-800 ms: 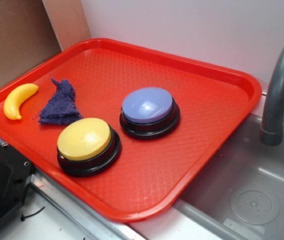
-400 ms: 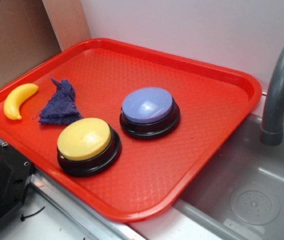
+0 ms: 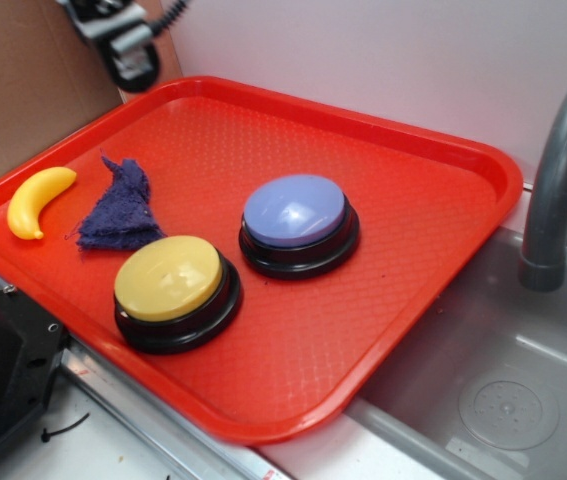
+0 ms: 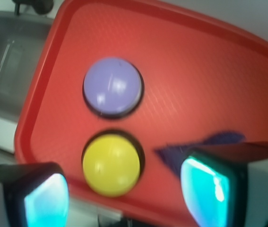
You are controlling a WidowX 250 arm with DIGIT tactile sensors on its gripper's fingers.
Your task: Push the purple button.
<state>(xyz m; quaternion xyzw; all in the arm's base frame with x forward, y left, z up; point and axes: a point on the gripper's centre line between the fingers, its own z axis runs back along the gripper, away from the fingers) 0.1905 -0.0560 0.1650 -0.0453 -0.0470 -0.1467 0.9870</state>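
Note:
The purple button [image 3: 295, 212] has a pale lavender dome on a black base and sits near the middle of the red tray [image 3: 433, 230]; in the wrist view the purple button [image 4: 112, 86] lies well ahead of the fingers. My gripper [image 3: 128, 58] hangs high over the tray's far left corner, far from the button. In the wrist view the gripper [image 4: 124, 198] is open, its cyan pads [image 4: 204, 189] wide apart with nothing between them.
A yellow button [image 3: 169, 280] stands just in front of the purple one. A dark purple cloth [image 3: 121, 208] and a toy banana [image 3: 37, 198] lie at the tray's left. A grey sink [image 3: 503, 380] and faucet [image 3: 555, 180] are to the right.
My gripper has come into the exterior view at the top left above the tray corner. The buttons, cloth and banana have not moved.

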